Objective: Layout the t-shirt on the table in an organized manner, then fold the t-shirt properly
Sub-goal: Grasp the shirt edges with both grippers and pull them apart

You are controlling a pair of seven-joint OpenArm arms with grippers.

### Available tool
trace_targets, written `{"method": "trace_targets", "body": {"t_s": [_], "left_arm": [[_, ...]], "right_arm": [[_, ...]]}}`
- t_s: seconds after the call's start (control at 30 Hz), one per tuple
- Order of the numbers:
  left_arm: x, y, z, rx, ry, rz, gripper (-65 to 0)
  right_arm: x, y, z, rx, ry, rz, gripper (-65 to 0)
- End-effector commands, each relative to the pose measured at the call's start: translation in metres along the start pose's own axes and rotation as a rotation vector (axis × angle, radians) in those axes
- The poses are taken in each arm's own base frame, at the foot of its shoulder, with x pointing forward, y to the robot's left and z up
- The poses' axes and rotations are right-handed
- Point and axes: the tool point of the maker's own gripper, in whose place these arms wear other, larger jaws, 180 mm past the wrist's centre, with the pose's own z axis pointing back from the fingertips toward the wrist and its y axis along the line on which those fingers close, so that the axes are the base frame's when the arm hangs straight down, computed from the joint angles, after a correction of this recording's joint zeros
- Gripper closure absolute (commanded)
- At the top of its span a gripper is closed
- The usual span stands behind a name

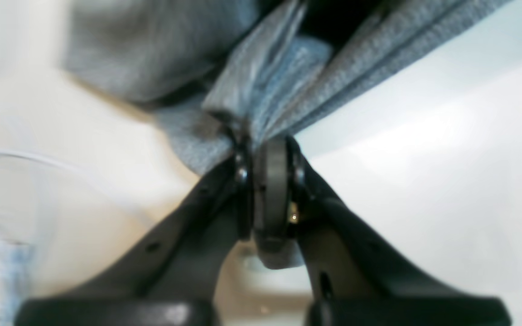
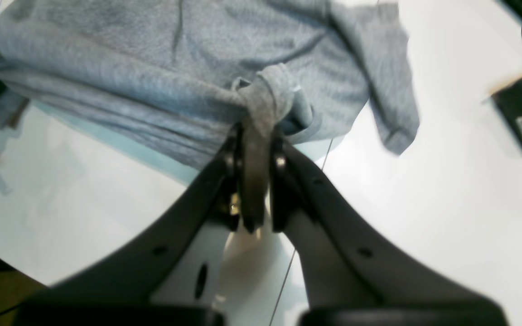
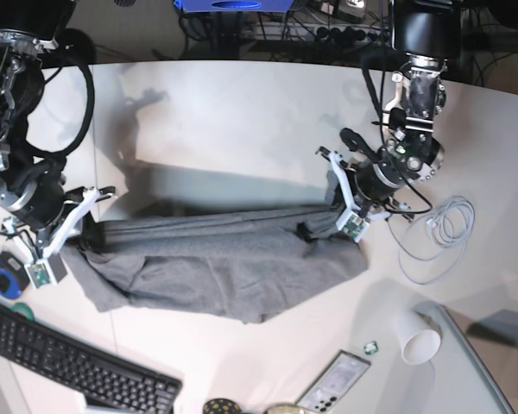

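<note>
The heather-grey soft cotton t-shirt [image 3: 224, 272] hangs stretched in a long band above the middle of the large smooth white table [image 3: 242, 112], its top edge pulled into tight folds between the two arms while the rest sags down and drapes onto the tabletop toward the near edge. At the end of the band on the table's left side in the base view, the right gripper [image 2: 254, 136] has its black jaws pressed together on a bunched twist of the grey cloth, with one short sleeve hanging loose beside it. At the other end, the left gripper [image 1: 261, 142] pinches a gathered stack of fabric folds between its closed jaws, the cloth fanning out above them. Just beyond the left arm, toward the table's right edge, lies a coiled white cable [image 3: 440, 233]. Near the front right corner a white paper cup [image 3: 417, 338] lies on its side, with a pale phone [image 3: 335, 381] beside it along the near edge. A black keyboard [image 3: 69, 358] sits at the front left corner.
</note>
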Motion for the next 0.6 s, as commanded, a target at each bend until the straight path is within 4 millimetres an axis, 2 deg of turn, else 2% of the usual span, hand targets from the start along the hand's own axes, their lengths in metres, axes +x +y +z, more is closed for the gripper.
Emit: {"method": "trace_targets", "body": {"t_s": [0.0,0.07,0.1,0.27,0.3,0.4,0.57], "left_arm": [[-0.015,0.027,0.010,0.094,0.066,-0.035,-1.5],[-0.011,0.026,0.017,0.100,0.050,-0.051,-1.8],[-0.011,0.023,0.020,0.099,0.045,-0.055,-4.1],[-0.020,0.009,0.026,0.081,0.054,-0.055,-29.6],[-0.023,0.007,0.026,0.076,0.061,-0.052,-33.1],[-0.032,-0.008,0.023,0.038,0.083,-0.058,-36.7],[-0.041,-0.006,0.022,0.037,0.105,-0.058,-39.5]], "right_arm": [[0.014,-0.018,0.008,-0.070,-0.039,0.031,-0.2],[0.011,-0.015,0.008,-0.064,-0.030,0.033,-0.2],[0.010,-0.014,0.007,-0.060,-0.030,0.030,-0.2],[-0.006,-0.003,0.002,-0.035,0.000,-0.010,-0.2],[-0.010,0.000,0.000,-0.029,0.008,-0.021,-0.2],[-0.025,0.004,-0.009,-0.009,0.044,-0.058,-0.2],[-0.032,0.000,-0.010,-0.013,0.062,-0.065,-0.2]]}}
